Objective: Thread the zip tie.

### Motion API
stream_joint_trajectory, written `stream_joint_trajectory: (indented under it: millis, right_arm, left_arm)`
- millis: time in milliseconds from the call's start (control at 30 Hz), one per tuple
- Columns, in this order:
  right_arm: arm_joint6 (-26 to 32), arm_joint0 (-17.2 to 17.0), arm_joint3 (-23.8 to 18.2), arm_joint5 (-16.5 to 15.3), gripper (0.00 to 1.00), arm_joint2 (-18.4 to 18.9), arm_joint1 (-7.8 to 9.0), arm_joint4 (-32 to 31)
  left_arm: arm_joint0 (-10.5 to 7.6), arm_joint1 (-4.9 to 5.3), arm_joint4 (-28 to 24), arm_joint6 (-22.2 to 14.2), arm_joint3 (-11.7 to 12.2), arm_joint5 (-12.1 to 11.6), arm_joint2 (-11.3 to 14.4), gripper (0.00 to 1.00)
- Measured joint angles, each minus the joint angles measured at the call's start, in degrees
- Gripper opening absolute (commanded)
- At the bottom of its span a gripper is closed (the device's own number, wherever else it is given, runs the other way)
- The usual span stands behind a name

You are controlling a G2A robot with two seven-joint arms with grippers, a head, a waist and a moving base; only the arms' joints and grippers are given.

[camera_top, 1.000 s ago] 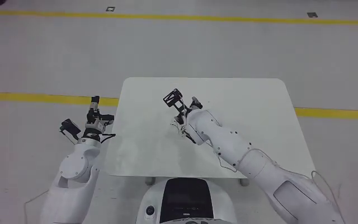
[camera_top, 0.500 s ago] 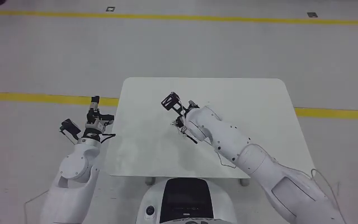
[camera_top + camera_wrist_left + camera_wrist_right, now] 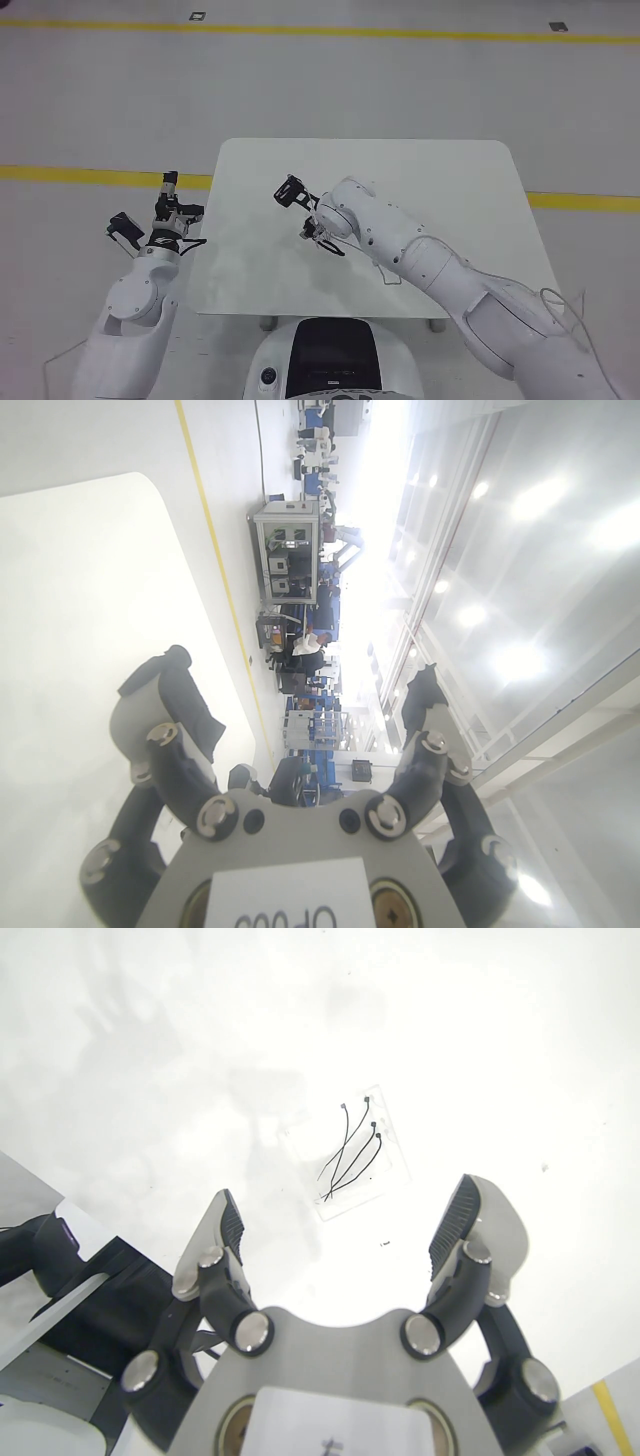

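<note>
The zip ties [image 3: 347,1144] lie on the desk [image 3: 150,1078] just in front of the open, empty right hand [image 3: 345,1202], thin tails toward it. The left hand [image 3: 300,670], open and empty too, is far off.

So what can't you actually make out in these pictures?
Right wrist view: the zip ties cross, so each tail's end is too thin to trace.
Right wrist view: the clear sheet under them fades into glare; flat or rimmed, cannot tell.
Left wrist view: haze blurs the table.
</note>
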Motion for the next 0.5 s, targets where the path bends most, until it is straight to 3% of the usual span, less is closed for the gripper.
stream_joint_trajectory:
  millis: [133,400,500]
  right_arm:
    - [0.02,-0.17,0.33,0.22,1.0,0.08,-0.07,0.27]
    - [0.36,0.77,7.09,1.43,1.0,0.21,-3.22,9.45]
    - [0.14,1.01,7.79,1.13,1.0,0.07,-3.57,10.27]
  left_arm:
    - [0.0,0.0,0.0,0.0,0.0,0.0,0.0,1.0]
    - [0.0,0.0,0.0,0.0,0.0,0.0,0.0,1.0]
    - [0.0,0.0,0.0,0.0,0.0,0.0,0.0,1.0]
